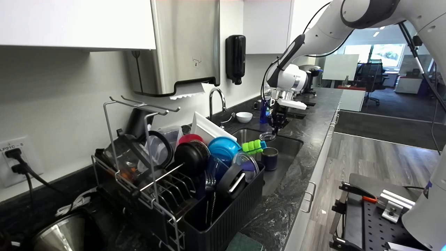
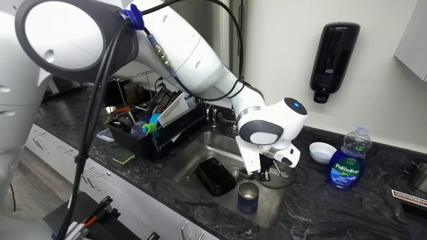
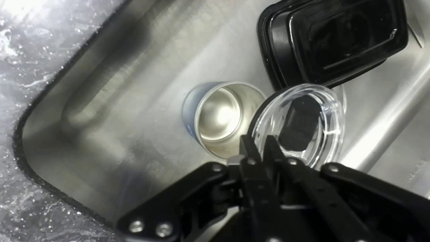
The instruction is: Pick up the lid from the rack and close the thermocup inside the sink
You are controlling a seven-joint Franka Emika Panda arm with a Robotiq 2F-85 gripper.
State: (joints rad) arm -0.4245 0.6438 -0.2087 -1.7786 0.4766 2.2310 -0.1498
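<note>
1. Clear round plastic lid [image 3: 299,124]: tilted, near upright navy metal thermocup [image 2: 248,201].
2. Black two-finger gripper [image 3: 259,141]: nearly closed, pinching lid rim.
3. Black rectangular container [image 2: 215,177]: just beside thermocup. White round bowl [image 2: 323,153]: well apart from it.

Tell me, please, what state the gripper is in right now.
Gripper: closed, holding the clear lid by its edge.
</note>
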